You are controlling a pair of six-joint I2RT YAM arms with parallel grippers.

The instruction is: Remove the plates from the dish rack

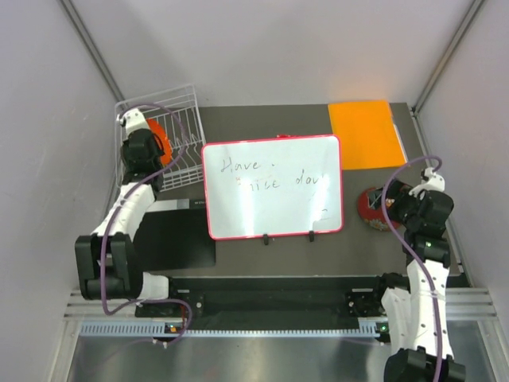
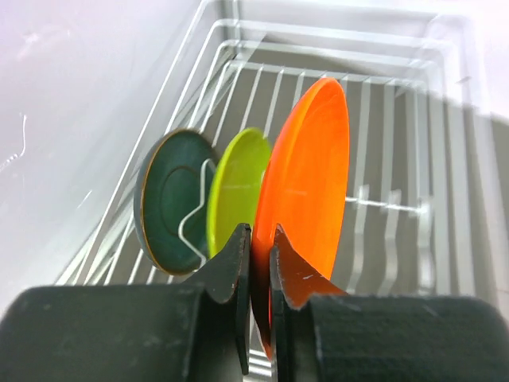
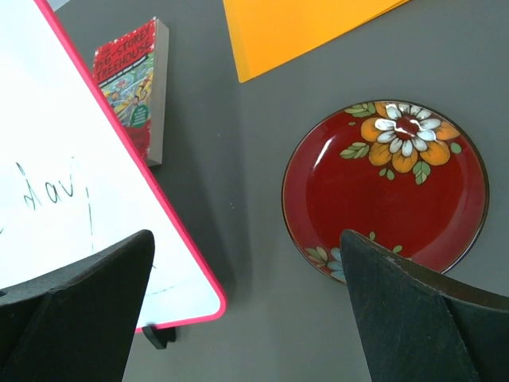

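Observation:
The white wire dish rack [image 1: 179, 107] stands at the table's back left. Three plates stand on edge in it: dark green-teal [image 2: 171, 199], lime green [image 2: 235, 187] and plain orange [image 2: 310, 175]. My left gripper [image 2: 258, 235] reaches into the rack and is shut on the orange plate's rim, one finger on each face. The orange plate [image 1: 161, 143] also shows from above, beside the left gripper [image 1: 147, 153]. The dark red floral plate [image 3: 386, 191] lies flat on the table at the right. My right gripper [image 3: 246, 239] hangs open above it, holding nothing.
A red-framed whiteboard [image 1: 272, 187] fills the table's middle. A flat orange sheet [image 1: 364, 134] lies at the back right. A paperback book [image 3: 135, 79] lies beside the whiteboard's edge. A black rectangular pad [image 1: 175, 239] sits near the left arm's base.

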